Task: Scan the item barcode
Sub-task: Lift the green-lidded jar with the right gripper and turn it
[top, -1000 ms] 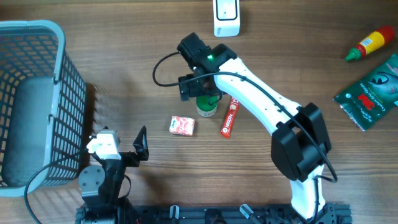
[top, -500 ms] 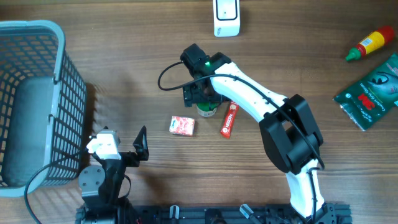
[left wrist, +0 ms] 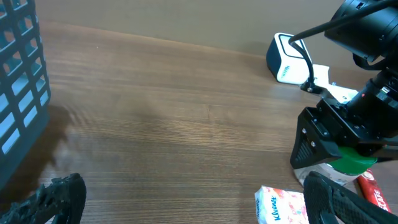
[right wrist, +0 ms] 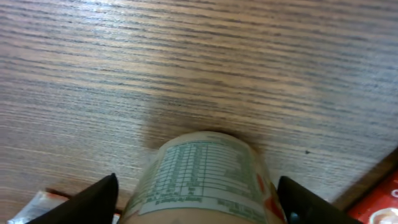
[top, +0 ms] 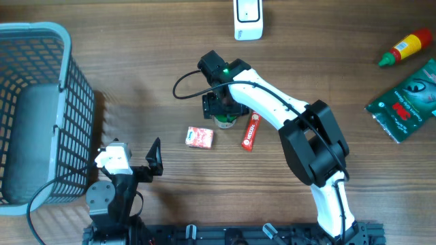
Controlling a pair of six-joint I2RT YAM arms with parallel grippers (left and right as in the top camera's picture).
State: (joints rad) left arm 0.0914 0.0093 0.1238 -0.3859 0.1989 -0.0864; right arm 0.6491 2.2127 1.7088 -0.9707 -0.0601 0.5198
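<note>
We note the green-capped bottle (right wrist: pixel 202 174) standing mid-table (right wrist: pixel 186 56), just beside a red tube (top: pixel 251 131). The right gripper (top: pixel 221 109) straddles it, one finger on either side. Whether it is clamped or merely close, we cannot tell.

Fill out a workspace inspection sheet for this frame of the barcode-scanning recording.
Surface: wooden table; no spills seen.
Job's things: bottle standing between the right fingers; scanner at the top of the overhead view.
Clutter: tissue pack, red tube, sauce bottle, green packet.
Grippers: left gripper open and empty; right gripper astride the bottle, contact unclear.
Cables: right cable loops beside the right wrist; left cable curls by the left base.
Surroundings: basket at the left; nothing else seen.
</note>
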